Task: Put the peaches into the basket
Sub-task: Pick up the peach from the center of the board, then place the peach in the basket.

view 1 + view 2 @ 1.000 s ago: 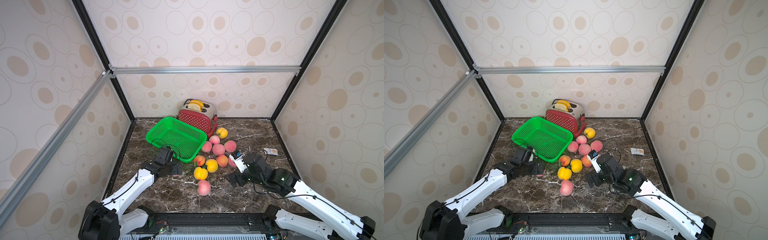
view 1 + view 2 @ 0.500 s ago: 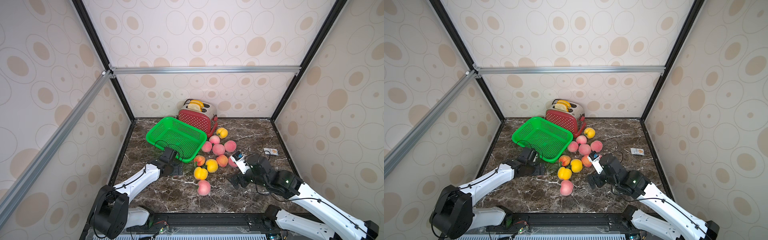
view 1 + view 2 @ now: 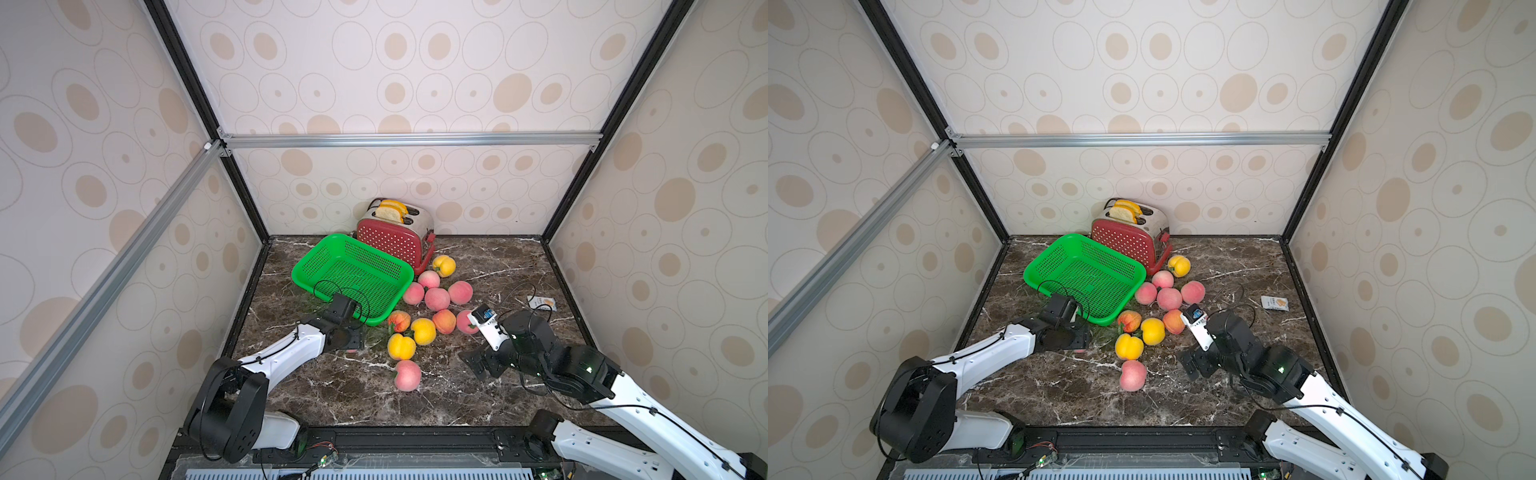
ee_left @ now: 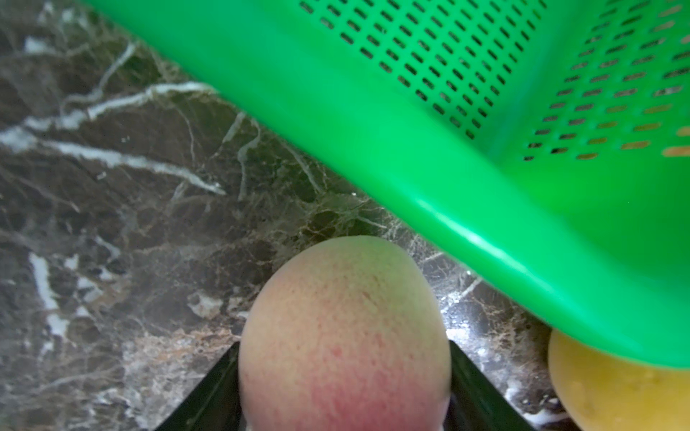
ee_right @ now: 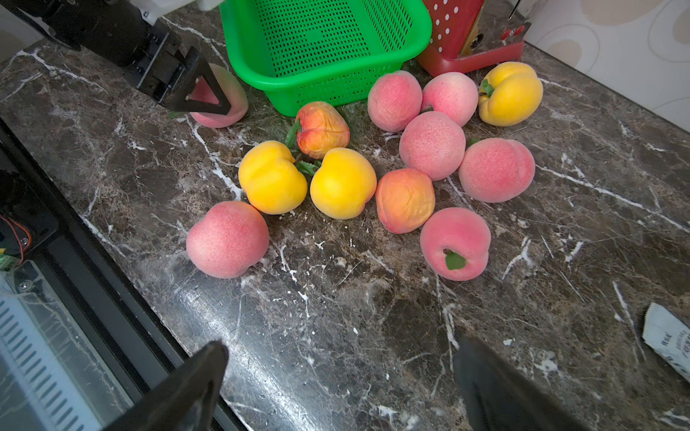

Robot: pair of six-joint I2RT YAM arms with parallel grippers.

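1. As I watch through the wrist cameras, my left gripper [image 5: 214,95] is closing on a pink peach [image 4: 343,336], with one finger on each side.
2. That peach sits just beside the near rim of the green basket [image 3: 370,255], outside it. I cannot tell whether it touches the marble table [image 3: 478,257].
3. Eleven loose peaches [image 5: 433,145] lie clustered on the marble to the basket's right. They are pink, yellow and orange-red, and several touch.
4. My right gripper [image 5: 339,347] hangs near the cluster with its jaws spread wide, gripping nothing.
5. A red dotted toaster [image 3: 390,245] stands behind the basket, and a small packet [image 3: 540,301] lies apart at the right.
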